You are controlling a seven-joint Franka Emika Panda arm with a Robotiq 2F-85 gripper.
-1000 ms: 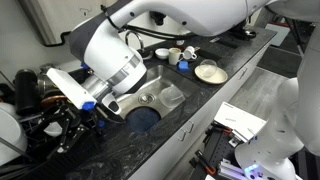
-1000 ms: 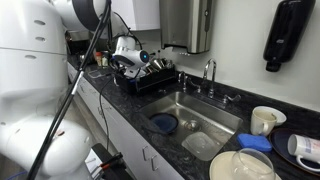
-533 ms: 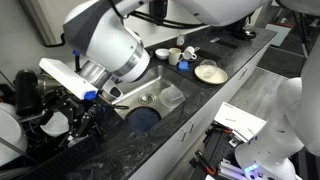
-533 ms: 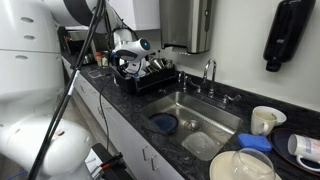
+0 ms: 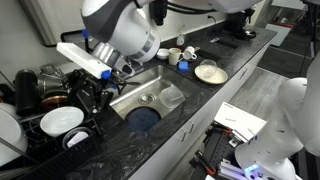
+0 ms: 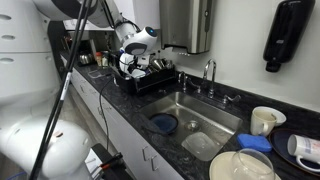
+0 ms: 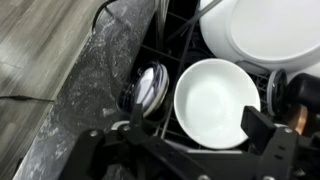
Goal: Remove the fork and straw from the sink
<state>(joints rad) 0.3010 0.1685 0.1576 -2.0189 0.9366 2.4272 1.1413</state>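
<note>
Wrist view: my gripper fills the bottom edge, fingers apart w/ nothing btw them, so no fork and no straw in the grasp. Right under me is the rack, not the sink. It holds a white bowl mouth-up at centre, a small shiny dish just left of it against the wire, and a big plate at upper right. Speckled counter runs down the left of frame. I'd guess I hang here b/c the rack is the drop-off spot for whatever comes out of the sink. Jaws apart would fit a release, but that's only a judgement.

In an exterior view the gripper is left of centre over the rack, w/ the sink just right of it, mid-frame. Inside are a blue dish at the near end and a clear tub beside the drain. Can't make out fork or straw in there or in the rack; too small to tell. If they're out, task is prob. near done. Farthest back, the faucet stands at the sink's rear rim.
</note>
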